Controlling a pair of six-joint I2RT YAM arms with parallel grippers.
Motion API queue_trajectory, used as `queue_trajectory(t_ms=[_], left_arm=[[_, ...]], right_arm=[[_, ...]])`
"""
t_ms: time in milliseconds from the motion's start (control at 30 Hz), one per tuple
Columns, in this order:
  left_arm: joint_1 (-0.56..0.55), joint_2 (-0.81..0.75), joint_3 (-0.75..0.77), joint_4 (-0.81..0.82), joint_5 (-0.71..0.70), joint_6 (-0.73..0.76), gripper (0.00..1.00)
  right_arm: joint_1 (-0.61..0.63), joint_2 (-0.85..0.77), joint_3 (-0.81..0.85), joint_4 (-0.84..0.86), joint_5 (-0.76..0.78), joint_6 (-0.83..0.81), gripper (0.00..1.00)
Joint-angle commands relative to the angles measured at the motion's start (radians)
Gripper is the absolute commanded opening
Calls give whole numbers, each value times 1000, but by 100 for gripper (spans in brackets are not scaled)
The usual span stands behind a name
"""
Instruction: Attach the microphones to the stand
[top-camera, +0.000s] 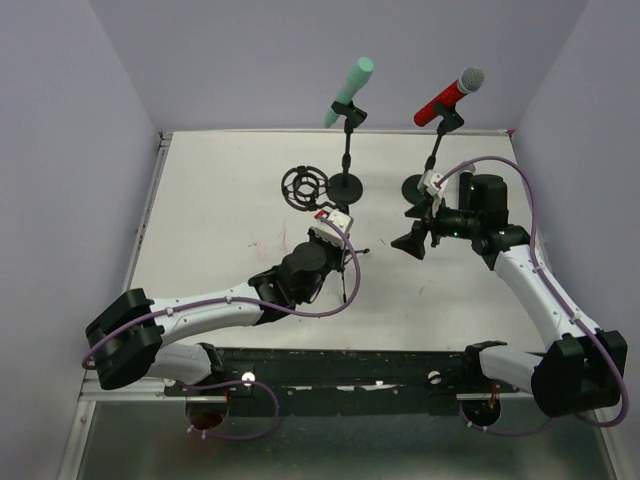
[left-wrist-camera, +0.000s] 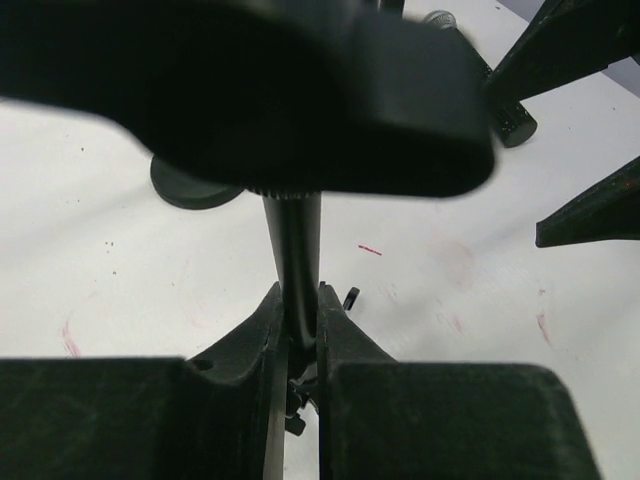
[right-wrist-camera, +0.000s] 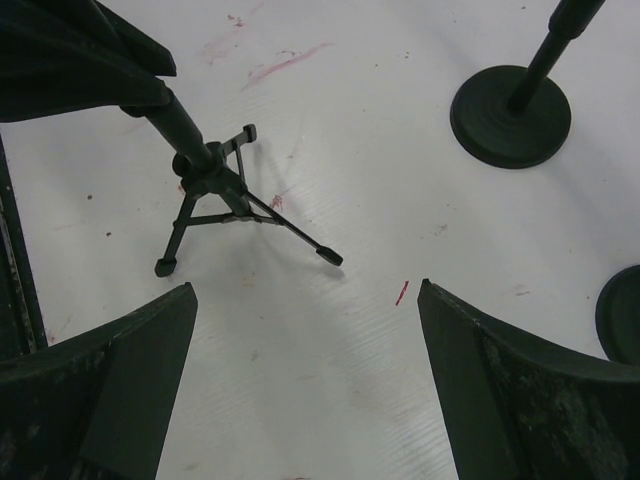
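Left hand (left-wrist-camera: 298, 312) pinches the thin pole of the tripod stand (left-wrist-camera: 295, 235); my right hand (right-wrist-camera: 307, 300) gapes wide above the bench (right-wrist-camera: 350, 170), between the tripod's feet and a round base (right-wrist-camera: 510, 115).

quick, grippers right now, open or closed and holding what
left gripper: closed on the pole of the tripod stand
right gripper: open, holding nothing
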Motion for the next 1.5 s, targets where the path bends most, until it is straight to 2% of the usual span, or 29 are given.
queue_trajectory(t_ms=[0, 167, 267, 567, 667, 700, 767, 933, 1000, 1100, 1233, 1367, 1467], left_arm=[[-4, 3, 34, 50, -49, -15, 22], [-5, 2, 25, 50, -54, -27, 36], [-4, 0, 22, 47, -55, -33, 38], [-4, -89, -4, -33, 2, -53, 77], [-4, -147, -45, -45, 57, -55, 87], [-4, -167, -59, -54, 81, -55, 88], [-2, -211, -85, -76, 132, -56, 98], [-2, -336, -127, -194, 233, -21, 98], [2, -401, -130, -275, 265, -4, 98], [54, -519, -92, -427, 388, -10, 98], [145, -645, 13, -649, 496, -3, 98], [238, -756, 68, -804, 479, 92, 98], [249, -819, 25, -848, 350, 187, 98]], right_arm=[[-10, 7, 21, -24, -7, -10, 100], [-16, 16, 21, -24, -13, -9, 100], [-18, 21, 21, -24, -13, -10, 100], [-41, 25, 21, -24, -13, -9, 100], [-52, 28, 18, -23, -12, -10, 100], [-55, 30, 18, -24, -9, -10, 100], [-65, 33, 19, -24, -7, -9, 100], [-101, 37, 18, -19, -4, -1, 100], [-124, 37, 16, -12, -3, 14, 100], [-169, 39, 10, 16, 5, 45, 100], [-237, 51, -16, 147, 101, 224, 100], [-314, 112, 4, 203, 288, 440, 100], [-340, 197, 45, 183, 439, 539, 99]])
